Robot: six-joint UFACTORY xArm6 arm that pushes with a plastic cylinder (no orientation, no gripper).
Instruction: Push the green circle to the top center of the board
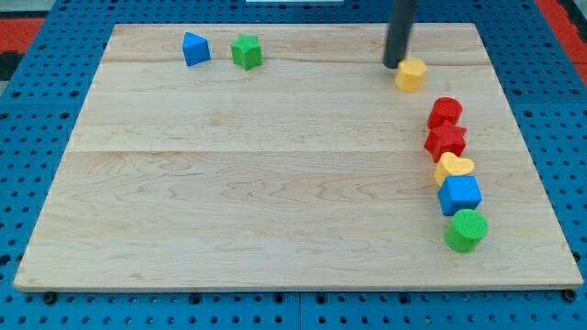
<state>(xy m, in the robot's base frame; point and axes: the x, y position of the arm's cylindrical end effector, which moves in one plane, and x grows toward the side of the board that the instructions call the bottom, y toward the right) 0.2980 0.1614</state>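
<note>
The green circle (466, 229) sits near the view's bottom right, at the lower end of a column of blocks. My tip (394, 65) is near the view's top, right of centre, touching or just left of a yellow hexagon-like block (412, 74). The tip is far above the green circle, with the column of blocks between them.
Above the green circle stand a blue cube (459, 194), a yellow heart (453, 168), a red star (446, 140) and a red cylinder-like block (445, 112). A blue block (195, 49) and a green star (246, 51) sit at the top left. The wooden board (275, 183) lies on a blue pegboard.
</note>
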